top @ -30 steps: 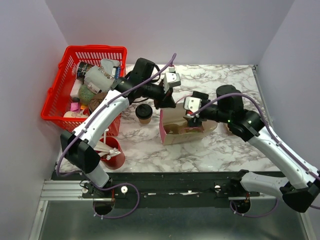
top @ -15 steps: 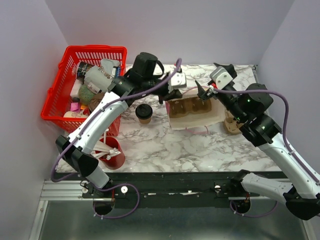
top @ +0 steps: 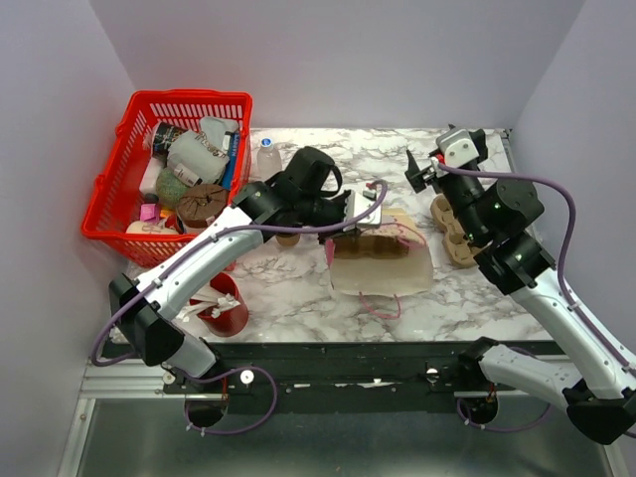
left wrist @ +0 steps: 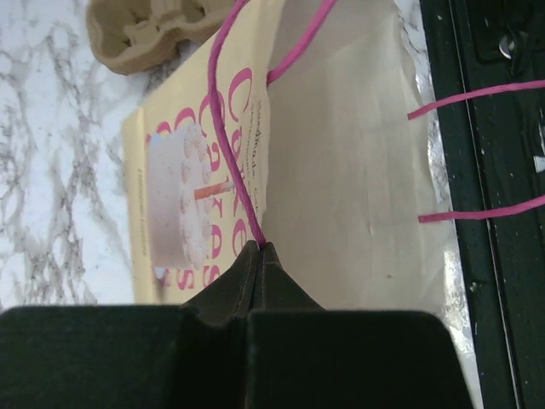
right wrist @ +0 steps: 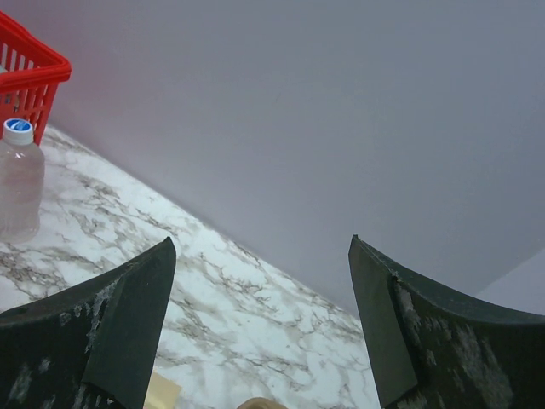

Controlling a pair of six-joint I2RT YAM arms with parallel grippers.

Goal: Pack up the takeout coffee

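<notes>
The takeout coffee is hidden behind my left arm in the top view and lies outside both wrist views. My left gripper (top: 350, 221) (left wrist: 260, 247) is shut on the pink string handle (left wrist: 223, 128) of a cream paper bag (top: 383, 266) (left wrist: 341, 170). The bag has pink lettering and a cake picture, and it stands mid-table, tipped toward the near edge. My right gripper (top: 422, 171) (right wrist: 261, 241) hangs open and empty above the back right of the table, facing the rear wall.
A brown pulp cup carrier (top: 452, 234) (left wrist: 153, 30) lies right of the bag. A water bottle (top: 266, 157) (right wrist: 17, 179) stands by the full red basket (top: 189, 97). A red cup of white sticks (top: 224, 306) sits near the front left edge.
My left gripper has dragged the bag by its handle toward the near edge, and its back panel now leans over its mouth. My right gripper left the bag and rose to the back right.
</notes>
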